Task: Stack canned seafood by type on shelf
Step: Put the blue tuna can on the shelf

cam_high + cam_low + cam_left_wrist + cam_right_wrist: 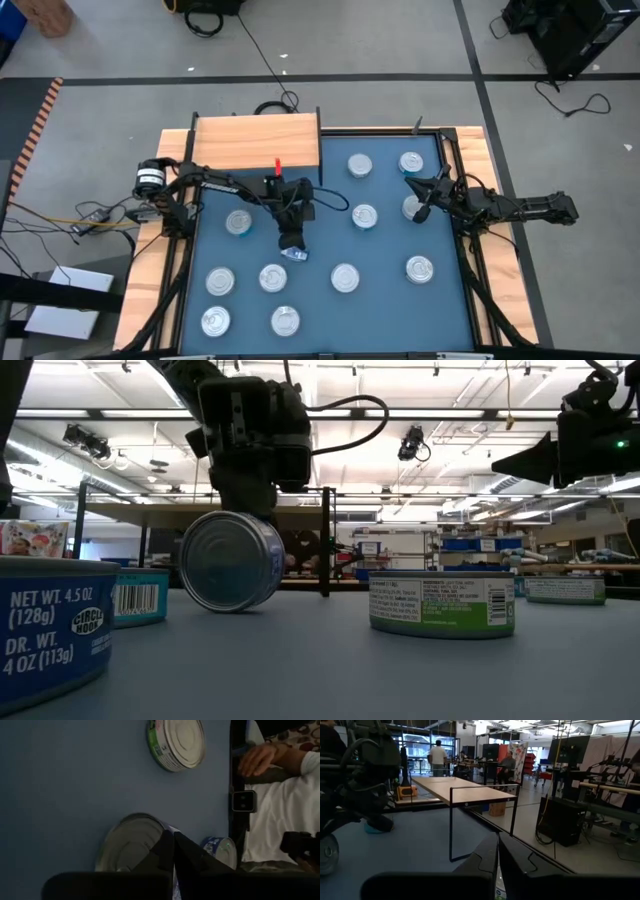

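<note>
- In the low view, nearest the lens, a blue-labelled tin (pixel 50 625) stands at the table's near edge, with a second bluish tin (pixel 140 597) just behind it.
- Beyond them the left gripper (pixel 240 495) comes down from above, its fingers clenched on a tilted can (pixel 232 560) that is tipped on edge, silvery lid facing the camera and rim touching the blue tabletop (pixel 330 660).
- From above, that same can (pixel 296 254) lies near the table's centre, with open blue surface just around it.
- A green-labelled tin (pixel 441 601) stands upright to the side of the tilted one, with bare tabletop between them.
- The high view counts 11 other tins spread singly over the table, none touching another; the low view shows only about 5.
- The left wrist view alone shows a person's hand (pixel 257 759) past the table edge, and a green-labelled can (pixel 176 742) lying apart from the held one.
- The right gripper (pixel 422 205) hovers at the right side by a tin (pixel 413 207), fingers pressed together; I cannot tell whether anything sits between them.
- Farthest, the shelf (pixel 257 141) stands at the table's back left corner, its wooden top bare; the right wrist view shows open room under its thin black legs (pixel 451 827).
</note>
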